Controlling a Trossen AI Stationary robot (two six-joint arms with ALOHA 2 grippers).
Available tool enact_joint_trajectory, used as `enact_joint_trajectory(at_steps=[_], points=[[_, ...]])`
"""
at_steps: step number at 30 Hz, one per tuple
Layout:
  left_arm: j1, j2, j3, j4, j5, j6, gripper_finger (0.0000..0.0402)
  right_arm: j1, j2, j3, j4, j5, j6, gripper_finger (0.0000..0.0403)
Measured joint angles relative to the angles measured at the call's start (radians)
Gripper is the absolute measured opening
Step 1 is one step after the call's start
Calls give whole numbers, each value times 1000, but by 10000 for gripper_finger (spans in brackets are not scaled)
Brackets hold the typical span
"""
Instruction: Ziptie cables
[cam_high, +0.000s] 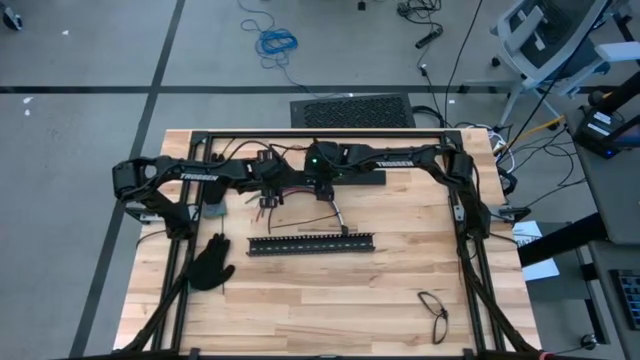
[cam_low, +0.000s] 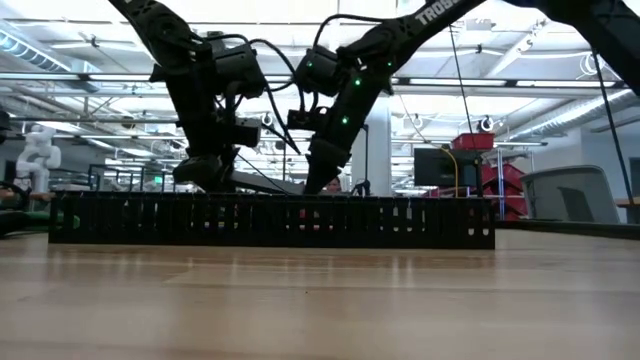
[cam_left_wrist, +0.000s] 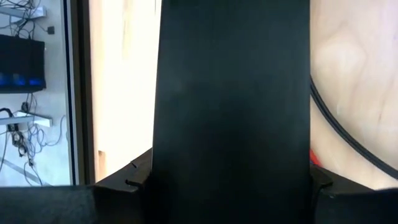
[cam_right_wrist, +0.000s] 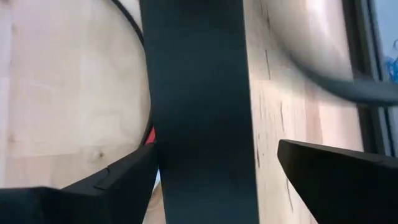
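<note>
Working at the back of the desk: both arms reach in from the sides and meet over a plain black bar (cam_high: 345, 180) lying near the far edge.
Left end effector (cam_high: 267, 195): its wrist view shows the two fingers pressed against either side of a broad black bar (cam_left_wrist: 231, 106), so it looks clamped on that bar, not on any wire.
Right end effector (cam_high: 325, 192): jaws stand wide; one finger touches the bar's side and the other finger (cam_right_wrist: 339, 177) is well clear of it, so nothing is gripped.
Cables (cam_high: 295, 190): a few reddish and dark strands lie between the two end effectors, just in front of them; a sliver of red (cam_right_wrist: 151, 134) peeks out beside the bar by the right fingers.
Zipties: I cannot pick any out for certain; a thin dark strand (cam_left_wrist: 348, 134) curves over the wood beside the left fingers, but it may be a wire.
Nearer bar (cam_high: 311, 243): a second, slotted bar lies in front of both end effectors, apart from them.
Glove (cam_high: 210, 262): flat on the desk, forward and outward of the left end effector.
Progress: early by my reckoning; the wires look loose, no tie is seen around them, so gathering, looping and cinching all remain.
</note>
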Motion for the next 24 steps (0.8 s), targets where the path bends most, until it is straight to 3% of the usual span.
enact_joint_trajectory(at_steps=[15,24], points=[[-3,0,0,27,6,4,217,-3,24,0,-4,3,26,298],[-3,0,0,26,6,8,217,-2,25,0,-8,-4,16,225]])
